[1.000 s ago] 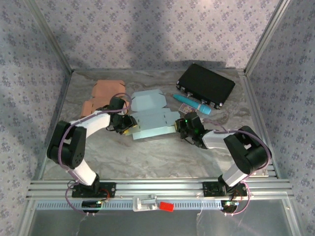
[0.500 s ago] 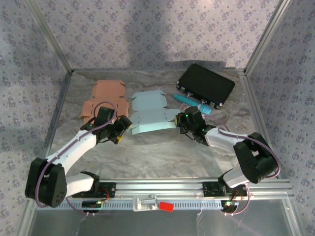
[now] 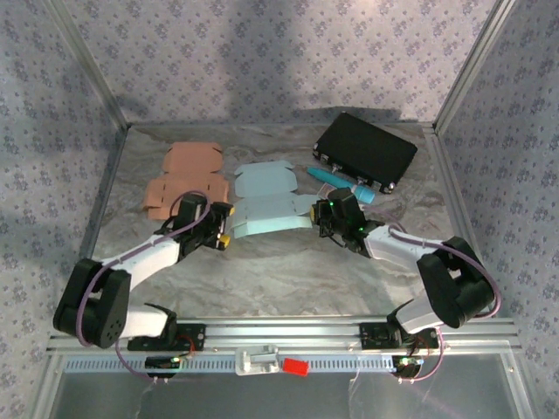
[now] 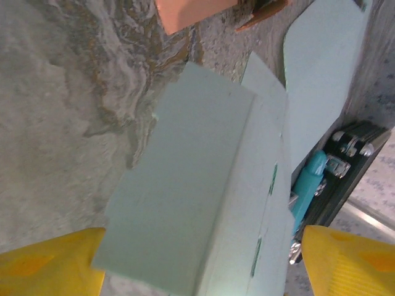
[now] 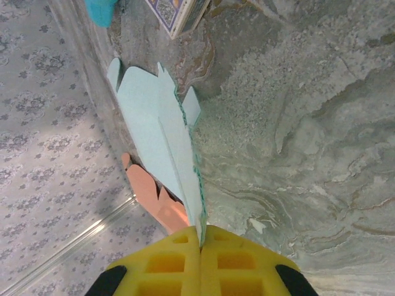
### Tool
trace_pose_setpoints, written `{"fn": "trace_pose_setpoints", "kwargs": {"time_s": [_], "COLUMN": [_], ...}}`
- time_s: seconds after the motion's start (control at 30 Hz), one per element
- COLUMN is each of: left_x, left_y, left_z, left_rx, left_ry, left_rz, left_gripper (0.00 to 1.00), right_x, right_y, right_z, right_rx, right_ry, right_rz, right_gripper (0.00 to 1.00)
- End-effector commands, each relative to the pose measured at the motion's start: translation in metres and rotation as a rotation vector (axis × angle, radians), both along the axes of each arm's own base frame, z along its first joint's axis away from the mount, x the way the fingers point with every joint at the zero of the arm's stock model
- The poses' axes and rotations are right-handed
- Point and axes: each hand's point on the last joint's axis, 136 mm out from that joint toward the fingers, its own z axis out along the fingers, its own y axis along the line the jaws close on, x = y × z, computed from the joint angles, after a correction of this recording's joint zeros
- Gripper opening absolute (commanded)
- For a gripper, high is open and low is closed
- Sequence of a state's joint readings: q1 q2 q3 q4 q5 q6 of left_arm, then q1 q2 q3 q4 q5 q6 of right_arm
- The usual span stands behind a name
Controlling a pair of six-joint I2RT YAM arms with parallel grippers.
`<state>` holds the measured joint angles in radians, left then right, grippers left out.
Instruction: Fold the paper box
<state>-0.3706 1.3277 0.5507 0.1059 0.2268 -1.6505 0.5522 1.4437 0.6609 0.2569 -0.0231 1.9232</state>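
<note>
The light blue paper box point(image 3: 266, 208) lies partly folded in the middle of the table, its front panel bowed up. My right gripper point(image 3: 317, 218) is shut on the box's right edge. In the right wrist view the thin blue sheet point(image 5: 163, 132) runs straight into the closed yellow fingers point(image 5: 237, 265). My left gripper point(image 3: 226, 223) stands open at the box's left end. In the left wrist view, the box's folded panel point(image 4: 197, 197) reaches in between the left gripper's point(image 4: 200, 271) yellow fingertips point(image 4: 49, 265), which stand wide apart and do not press it.
A flat orange box blank point(image 3: 183, 175) lies at the back left. Behind the right gripper lie a black case point(image 3: 365, 150) and a teal pen point(image 3: 341, 183). Metal frame posts and patterned walls close in the table on three sides.
The left gripper has opened and let go of the box's left end, drawn back, then come close to it again. The right gripper has kept its hold and shifted slightly.
</note>
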Motion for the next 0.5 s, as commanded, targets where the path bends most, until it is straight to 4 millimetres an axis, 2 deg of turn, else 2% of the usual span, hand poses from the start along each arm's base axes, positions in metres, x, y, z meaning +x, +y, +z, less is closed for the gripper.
{"fn": "trace_pose_setpoints", "kwargs": {"time_s": [0.0, 0.47], "left_x": [0.016, 0.017], "left_y": [-0.004, 0.010], "left_z": [0.012, 0.024], "left_rx": [-0.060, -0.001], "left_ry": [-0.064, -0.093], "left_rz": [0.055, 0.072], "left_gripper": [0.76, 0.30], "right_x": [-0.001, -0.005], "right_y": [-0.001, -0.005], "right_z": [0.013, 0.020], "right_rx": [0.020, 0.031], "right_ry": [-0.004, 0.003], "right_rz": [-0.015, -0.005], "right_gripper": [0.00, 0.00]}}
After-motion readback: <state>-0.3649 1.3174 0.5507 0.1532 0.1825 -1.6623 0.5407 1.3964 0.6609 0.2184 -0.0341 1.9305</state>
